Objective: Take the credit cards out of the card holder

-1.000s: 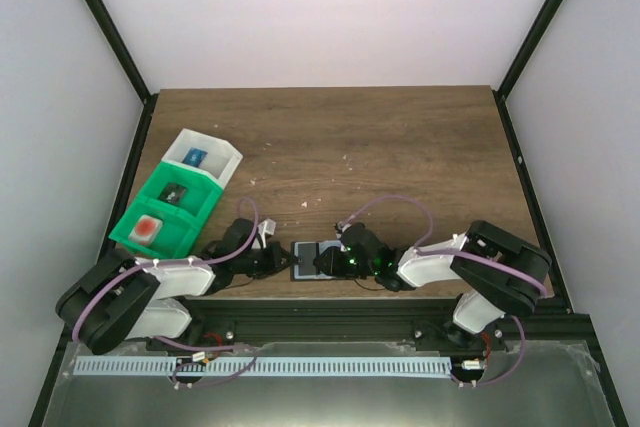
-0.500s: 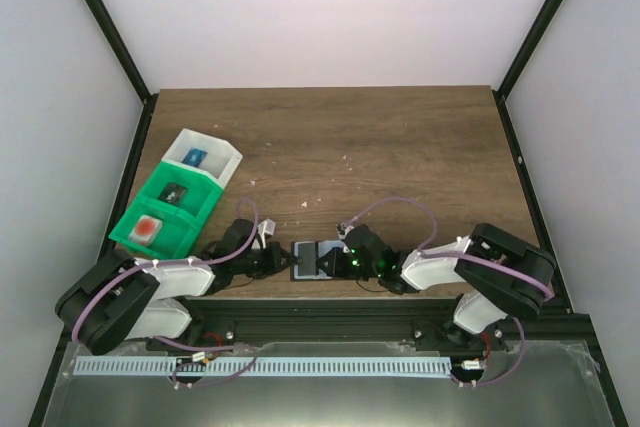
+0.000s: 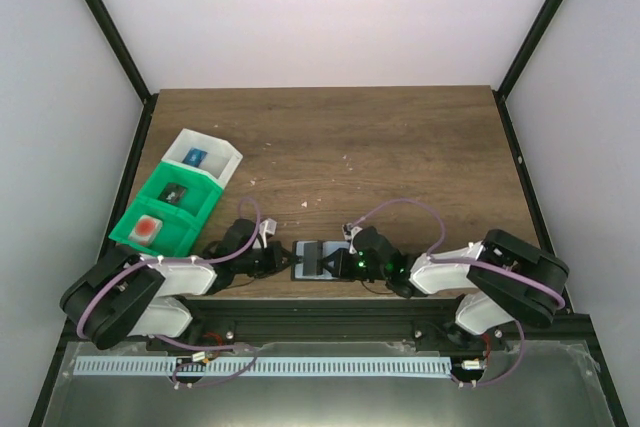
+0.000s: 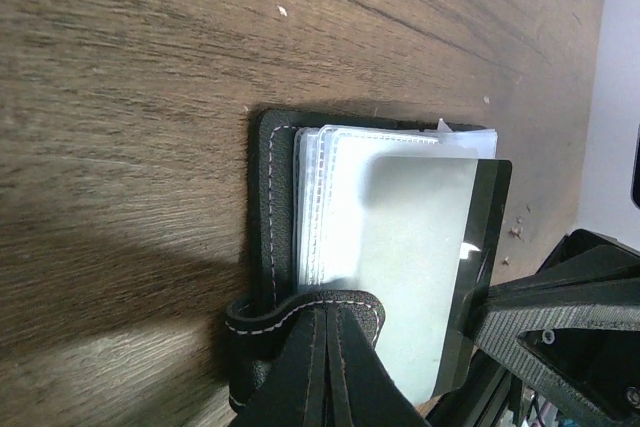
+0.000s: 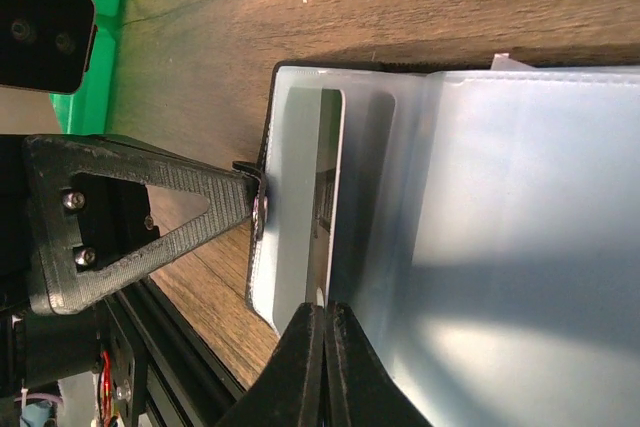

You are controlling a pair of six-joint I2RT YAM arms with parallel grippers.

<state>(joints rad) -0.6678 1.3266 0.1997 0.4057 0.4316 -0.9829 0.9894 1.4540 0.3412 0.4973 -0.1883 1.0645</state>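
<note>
**Card holder (image 3: 312, 259) gripped from both sides**

It lies open at the near edge of the table (image 3: 400, 147), between the two arms. The left tool (image 4: 325, 322) is clamped on its black stitched rim. The right tool (image 5: 322, 309), tips pressed together, nips the edge of a pale card (image 4: 420, 267) lying over the clear sleeves (image 4: 315, 197).

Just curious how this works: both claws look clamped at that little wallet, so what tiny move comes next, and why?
Probably the right gripper should pull straight back from the card holder. It looks shut on a pale card sticking partway out, while the left gripper pinches the holder's black edge, anchoring it.
</note>
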